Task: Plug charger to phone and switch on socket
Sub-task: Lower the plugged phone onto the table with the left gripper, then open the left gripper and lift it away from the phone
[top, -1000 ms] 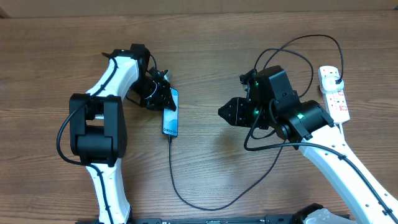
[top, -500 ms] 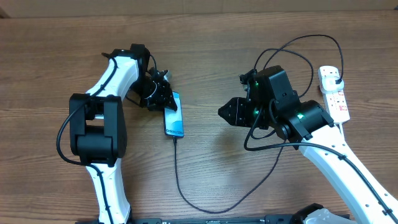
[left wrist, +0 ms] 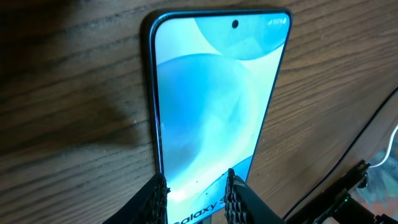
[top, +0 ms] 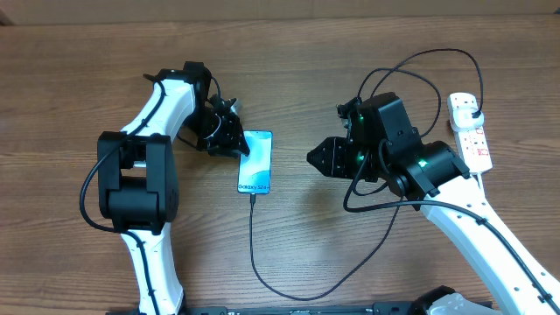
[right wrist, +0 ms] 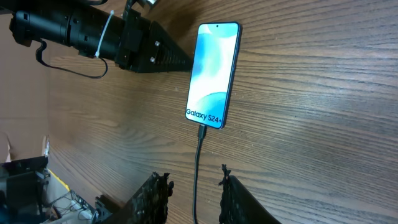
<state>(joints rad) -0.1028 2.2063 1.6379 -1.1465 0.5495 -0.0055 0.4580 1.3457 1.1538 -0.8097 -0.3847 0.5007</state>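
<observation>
The slim blue-screen phone [top: 255, 162] is lying flat on the brown wooden table [top: 297, 52], left of the middle. The thin black charger cable [top: 254, 254] is sitting in its near end. The phone is looking smooth, slippery and breakable, so gripping its long side edges is seeming safest. The left end effector [left wrist: 194, 190] and the right end effector [right wrist: 193, 186] are hanging with fingers apart, holding nothing. The white power strip [top: 471, 131] is lying far right.

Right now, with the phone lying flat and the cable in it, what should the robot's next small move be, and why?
Probably swing the empty right end effector toward the socket. The charger tip already sits in the phone, which lies screen up, and its plug is in the socket, so switching on seems the only step left.
</observation>
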